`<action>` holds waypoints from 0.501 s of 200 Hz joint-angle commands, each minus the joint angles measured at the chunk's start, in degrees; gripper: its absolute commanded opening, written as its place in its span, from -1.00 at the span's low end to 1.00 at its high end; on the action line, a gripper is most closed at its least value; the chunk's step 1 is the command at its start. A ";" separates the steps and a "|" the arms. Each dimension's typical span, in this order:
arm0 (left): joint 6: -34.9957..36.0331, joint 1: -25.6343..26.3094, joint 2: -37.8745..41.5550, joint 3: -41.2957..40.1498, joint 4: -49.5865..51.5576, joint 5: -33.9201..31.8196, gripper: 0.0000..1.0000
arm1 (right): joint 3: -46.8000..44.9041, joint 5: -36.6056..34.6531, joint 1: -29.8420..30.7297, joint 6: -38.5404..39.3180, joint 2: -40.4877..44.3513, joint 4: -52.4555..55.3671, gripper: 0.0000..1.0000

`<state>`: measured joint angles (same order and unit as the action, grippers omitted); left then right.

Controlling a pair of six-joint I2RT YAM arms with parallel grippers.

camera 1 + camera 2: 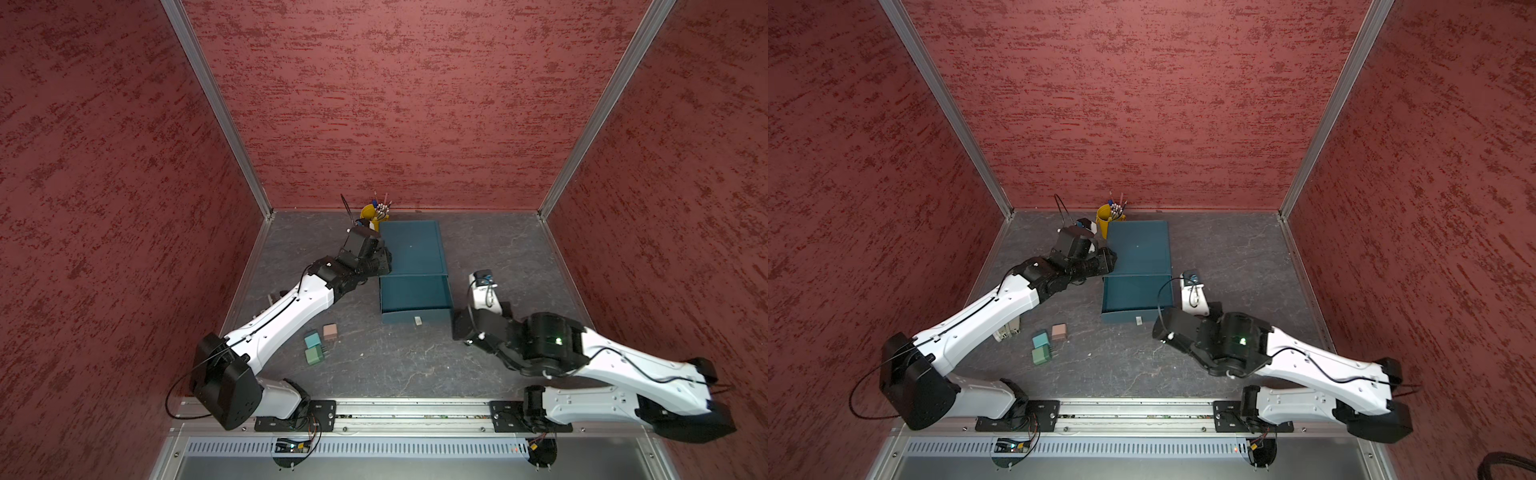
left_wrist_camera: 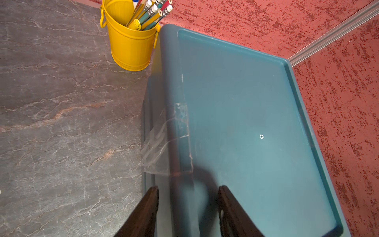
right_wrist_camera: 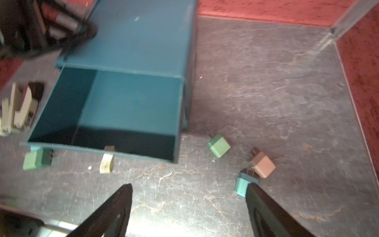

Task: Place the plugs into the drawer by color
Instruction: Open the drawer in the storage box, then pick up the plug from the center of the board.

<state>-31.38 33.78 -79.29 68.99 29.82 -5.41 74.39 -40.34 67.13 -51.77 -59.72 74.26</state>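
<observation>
Two bits of clutter sit by your work: a yellow pen cup (image 1: 371, 214) full of pencils stands just beside the far left corner of the drawer chest (image 1: 411, 249), and some beige-grey strips (image 1: 1007, 330) lie on the grey table (image 1: 415, 365) to the left, partly under your left arm. Your right arm hangs over the table just right of the top drawer (image 1: 415, 291) and hides three plugs from both top views. The right wrist view shows them: right mint plug (image 3: 218, 145), right pinkish plug (image 3: 263, 164) and right teal plug (image 3: 244, 184), the last two touching. Your right gripper (image 3: 189, 185) is spread wide over bare table, holding nothing. Your left gripper (image 2: 188, 187) is half open just over the chest's left top rim. On the table near and left of the chest sit left pinkish plug (image 1: 330, 331), left teal plug (image 1: 311, 340) and left mint plug (image 1: 312, 356), clustered together. The chest is dark teal, and its top drawer is pulled out to the near side, with a white pull tab (image 1: 417, 320) on its front.
</observation>
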 commanded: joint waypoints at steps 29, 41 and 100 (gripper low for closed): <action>0.27 -0.87 3.11 0.04 2.87 2.77 0.03 | -5.24 14.68 -25.71 1.07 0.10 4.74 0.86; 0.26 -0.80 3.76 0.22 3.12 3.10 0.04 | -8.34 19.33 -32.30 1.43 -0.50 2.56 0.86; 1.42 -0.87 4.83 -1.02 3.84 3.81 0.10 | -28.34 35.39 -48.09 4.58 -1.36 -15.41 0.77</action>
<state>-31.03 33.12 -74.89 68.99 32.62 -2.39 50.57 -12.99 21.74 -48.75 -61.14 67.26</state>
